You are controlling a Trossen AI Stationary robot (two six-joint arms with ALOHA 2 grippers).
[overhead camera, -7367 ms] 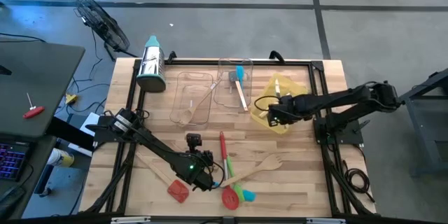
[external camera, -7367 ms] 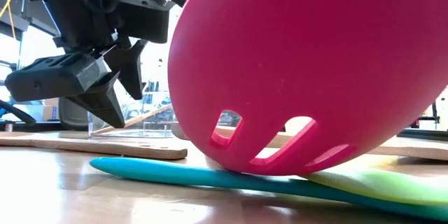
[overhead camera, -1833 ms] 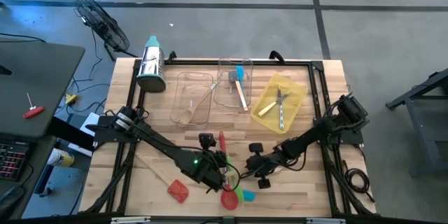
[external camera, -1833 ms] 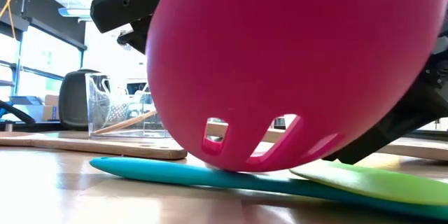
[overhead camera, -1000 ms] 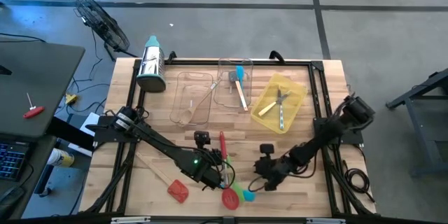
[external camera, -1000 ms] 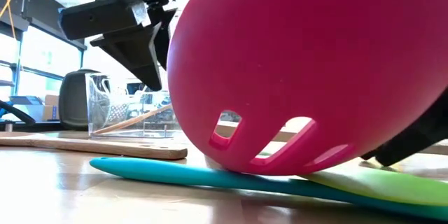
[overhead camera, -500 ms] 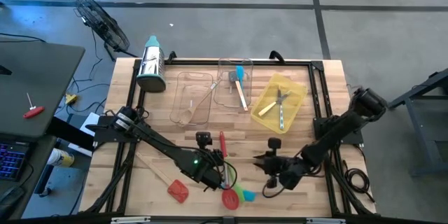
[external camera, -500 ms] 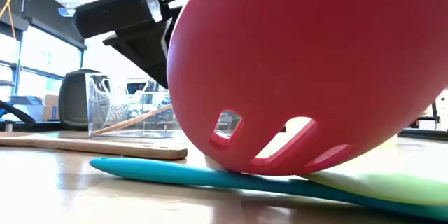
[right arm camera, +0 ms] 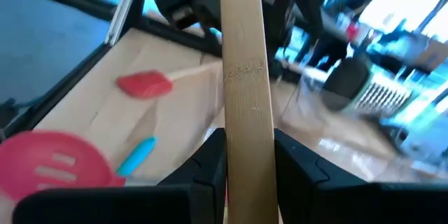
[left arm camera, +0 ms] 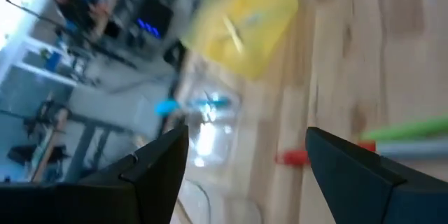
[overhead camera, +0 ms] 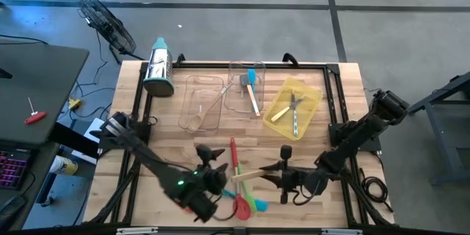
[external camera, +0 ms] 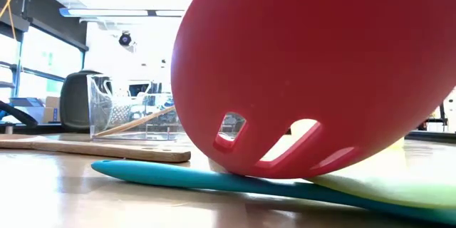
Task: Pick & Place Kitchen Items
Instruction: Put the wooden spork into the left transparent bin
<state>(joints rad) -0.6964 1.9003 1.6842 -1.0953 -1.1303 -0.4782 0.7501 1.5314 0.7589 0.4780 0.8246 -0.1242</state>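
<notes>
My right gripper (overhead camera: 283, 177) is at the near middle of the table, shut on a wooden utensil (overhead camera: 253, 174), whose handle sticks out toward the table's left. My left gripper (overhead camera: 213, 180) hangs open and empty (left arm camera: 245, 154) just left of it, over the loose utensils. A red slotted spoon (overhead camera: 240, 207) fills the low view (external camera: 313, 78). Its head rests on a teal spatula (external camera: 214, 182) and a green spatula (external camera: 385, 189). A red-headed spatula (right arm camera: 143, 82) lies on the table beyond. My right gripper pinches the wooden utensil's handle (right arm camera: 245, 122) between its two fingers (right arm camera: 210, 157). It comes from the table's right, roughly level, and the handle runs on past the fingertips in line with them. The head end is hidden behind the gripper. The free end (right arm camera: 241, 0) looks raised above the table.
A steel grater (overhead camera: 158, 70) stands at the far left. Two clear trays (overhead camera: 202, 103) (overhead camera: 246, 88) and a yellow tray (overhead camera: 302, 92) holding utensils lie along the far half. A flat wooden utensil (external camera: 92, 146) lies on the table, toward its left side.
My left gripper has risen out of the low view and stayed near the table's middle. My right gripper has kept shut on the wooden utensil, whose handle now shows pointing toward the table's left.
</notes>
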